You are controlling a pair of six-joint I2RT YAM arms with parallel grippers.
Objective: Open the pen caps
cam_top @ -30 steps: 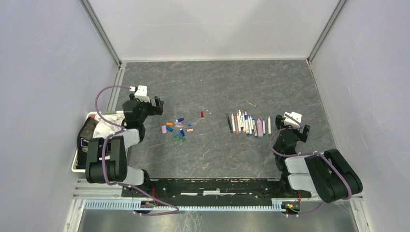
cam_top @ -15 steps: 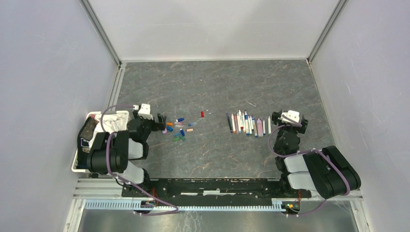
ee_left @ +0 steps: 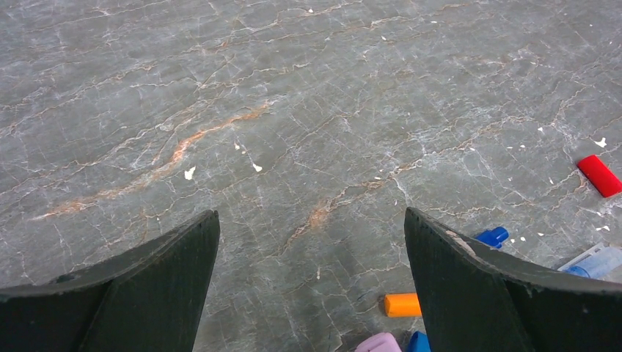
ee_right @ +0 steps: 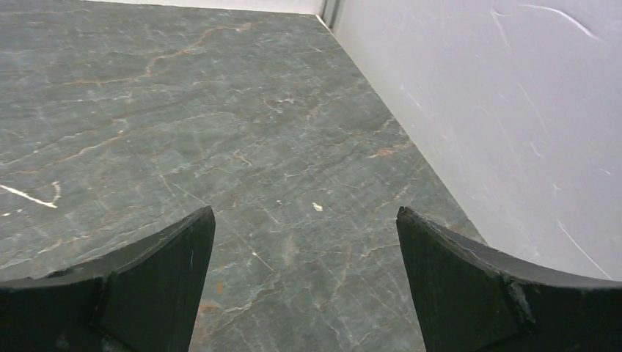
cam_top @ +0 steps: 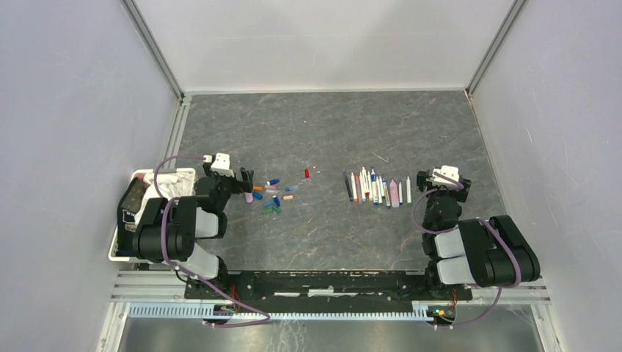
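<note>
Several pens (cam_top: 375,188) lie side by side in a row right of centre, with a thicker pink one (cam_top: 394,193) among them. Loose pen caps (cam_top: 273,196) in red, blue, orange, pink and green lie scattered left of centre. My left gripper (cam_top: 239,177) is open and empty just left of the caps. In the left wrist view it (ee_left: 312,220) is low over the table, with an orange cap (ee_left: 402,305), a blue cap (ee_left: 493,236) and a red cap (ee_left: 599,175) to its right. My right gripper (cam_top: 444,181) is open and empty, right of the pen row; its wrist view (ee_right: 304,214) shows bare table and the wall at the right.
A white bin (cam_top: 122,238) with cloth and dark items stands at the left edge beside the left arm. Grey walls enclose the table; the right wall (ee_right: 499,110) is close to the right gripper.
The left arm folded back and lowered, its gripper now beside the caps. The right arm drew in slightly and its gripper shifted a little. Pens and caps have not moved.
</note>
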